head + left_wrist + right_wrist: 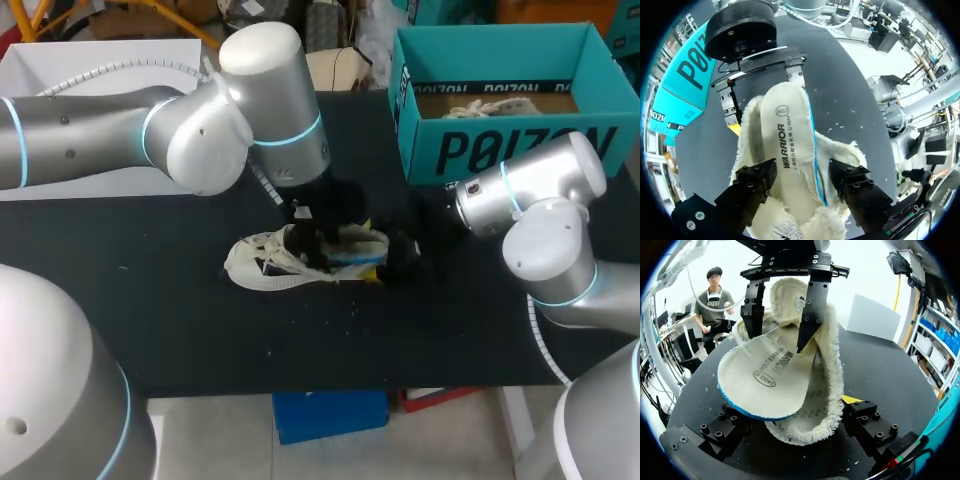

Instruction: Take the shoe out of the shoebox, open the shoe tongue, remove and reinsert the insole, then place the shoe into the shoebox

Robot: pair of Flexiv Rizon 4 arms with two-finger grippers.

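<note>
A white fleece-lined shoe [262, 268] stands upright in the middle of the black table [180, 330]. Its white insole [787, 145], edged in blue, sticks out of the shoe's opening [842, 155] at a slant. My left gripper [802, 177] hangs over the shoe, open, with the insole [765, 375] passing between its black fingers [756, 181]. My right gripper [795, 415] sits at the heel end of the shoe [825, 405], one finger on each side and pressing the heel. In the head view the left gripper [318, 235] is above the shoe and the right gripper [375, 250] beside its heel.
The open teal shoebox [500, 150] stands at the back right with the other white shoe inside; it also shows beyond the right gripper as the shoebox [682, 85]. Small crumbs dot the table in front of the shoe.
</note>
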